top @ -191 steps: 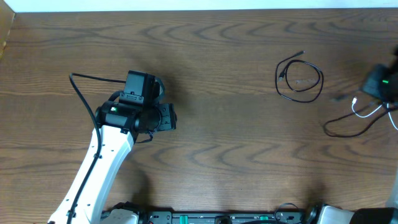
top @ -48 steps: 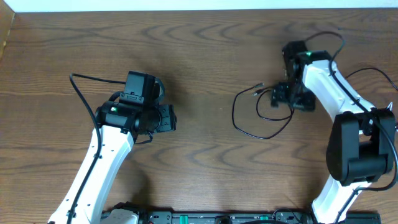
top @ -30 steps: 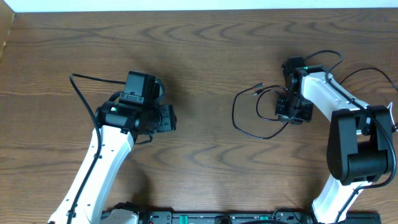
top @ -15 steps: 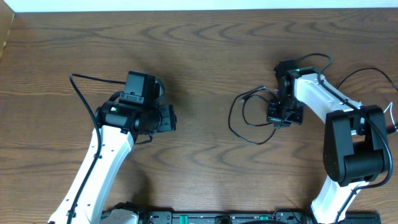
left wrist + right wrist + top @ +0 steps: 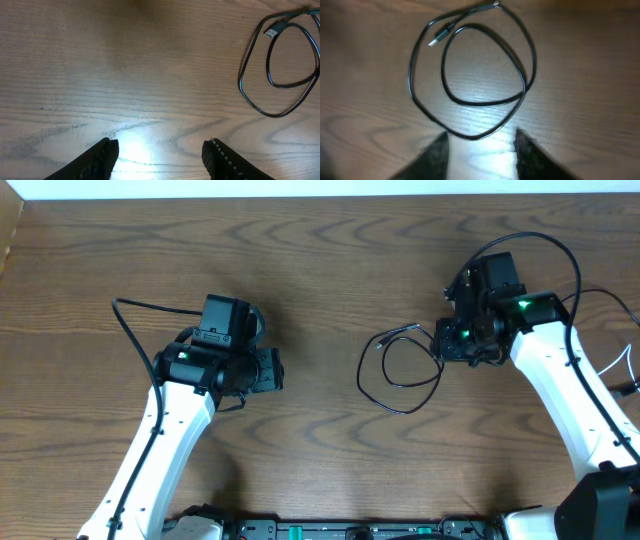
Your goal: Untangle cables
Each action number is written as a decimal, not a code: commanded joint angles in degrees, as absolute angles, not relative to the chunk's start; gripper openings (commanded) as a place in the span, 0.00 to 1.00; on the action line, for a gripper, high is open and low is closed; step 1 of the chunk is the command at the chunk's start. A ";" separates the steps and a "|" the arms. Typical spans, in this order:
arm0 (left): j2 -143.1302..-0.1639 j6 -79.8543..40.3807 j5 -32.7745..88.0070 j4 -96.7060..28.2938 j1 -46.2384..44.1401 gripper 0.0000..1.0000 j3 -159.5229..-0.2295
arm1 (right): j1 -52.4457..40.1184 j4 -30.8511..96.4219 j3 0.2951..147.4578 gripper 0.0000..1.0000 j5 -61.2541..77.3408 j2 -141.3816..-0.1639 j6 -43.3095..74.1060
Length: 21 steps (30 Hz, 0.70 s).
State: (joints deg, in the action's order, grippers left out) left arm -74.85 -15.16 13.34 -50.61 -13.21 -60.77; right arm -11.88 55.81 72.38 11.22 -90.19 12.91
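Observation:
The black cable (image 5: 362, 380) lies loose on the wooden table in two overlapping loops, its plug ends at the upper left of the coil. My right gripper (image 5: 440, 348) is just right of the coil, open and empty. In the right wrist view the cable (image 5: 413, 75) lies ahead of the blurred open fingers (image 5: 482, 157). My left gripper (image 5: 276, 368) is open and empty, well left of the cable. The left wrist view shows the coil (image 5: 242, 82) at the top right, far from its fingers (image 5: 160, 160). A thin white cord (image 5: 627, 370) barely shows at the right edge.
Thick black wires (image 5: 120, 320) run along both arms. The table's far edge (image 5: 320, 196) meets a white wall. The arm bases stand at the front edge (image 5: 340, 530).
My right gripper dragged the black cable leftward, then let go and drew back up and to the right. The cable now lies free in a tighter coil. The left arm has not moved.

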 commanded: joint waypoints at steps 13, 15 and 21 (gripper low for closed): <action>-74.91 -14.83 12.80 -50.94 -13.28 0.59 -60.10 | -12.86 50.17 71.00 0.44 3.99 -108.47 12.80; -74.91 -14.85 12.80 -50.92 -13.28 0.59 -60.10 | -12.86 49.60 71.00 0.44 4.01 -110.34 12.80; -74.91 -14.83 12.80 -50.92 -13.28 0.59 -60.10 | -12.97 48.60 70.98 0.32 4.21 -114.17 12.82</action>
